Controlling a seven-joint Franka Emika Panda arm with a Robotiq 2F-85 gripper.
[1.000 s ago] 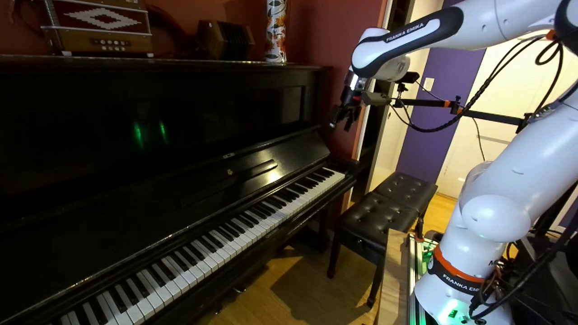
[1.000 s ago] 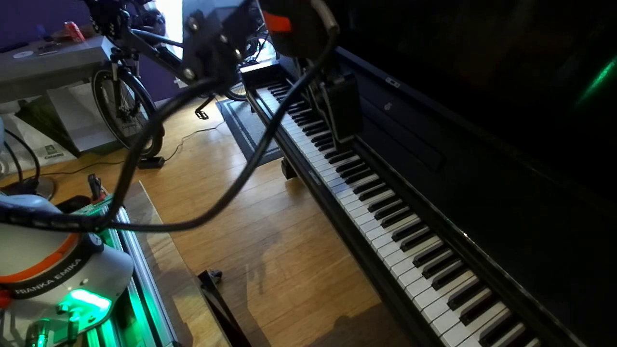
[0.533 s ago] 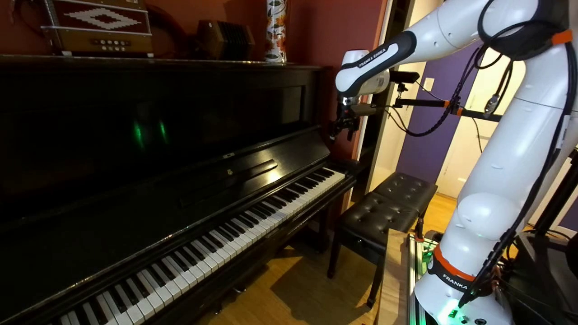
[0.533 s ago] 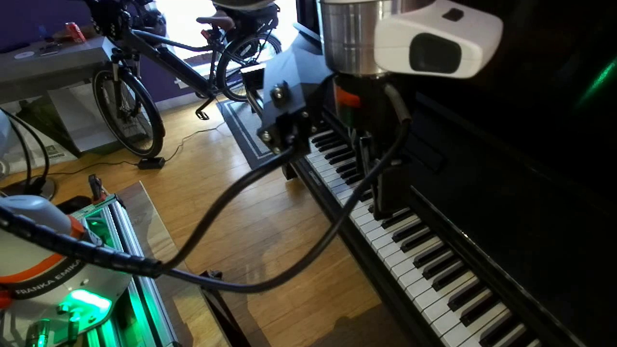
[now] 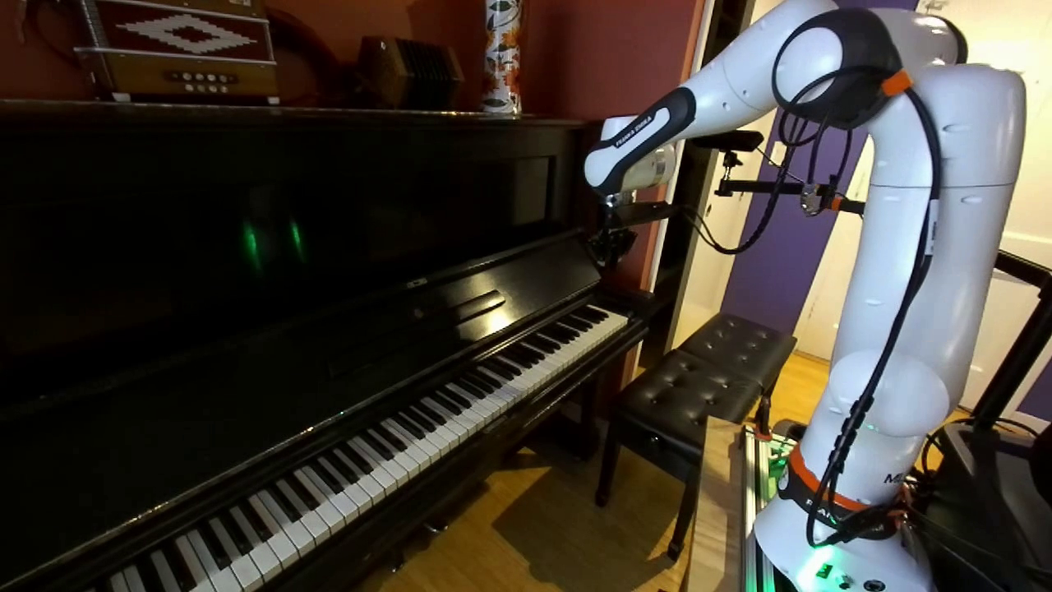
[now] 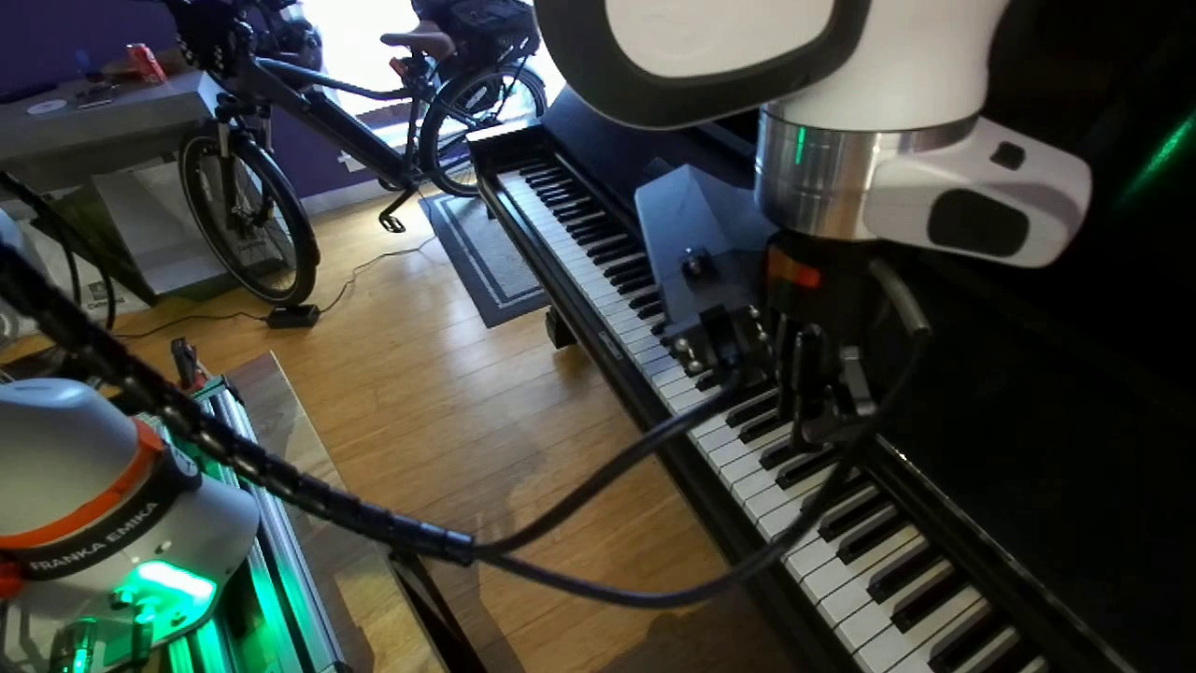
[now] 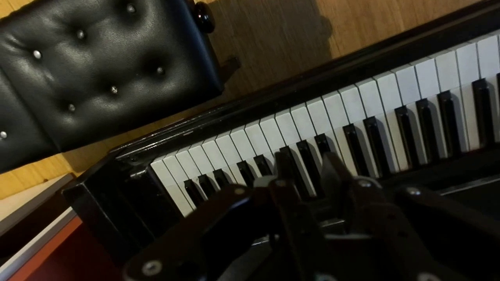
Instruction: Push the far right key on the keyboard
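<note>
Slightly parted and empty, the jaws hang higher than the keyboard [image 7: 336, 107]; from them the far right key [image 7: 164, 175] lies down toward the keyboard's treble end, long axis crosswise.

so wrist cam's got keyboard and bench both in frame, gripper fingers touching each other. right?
Wrong on the fingers: in the wrist view the gripper has them apart, part of the keyboard showing in the gap. Keyboard and bench are both in frame there, as you say.
</note>
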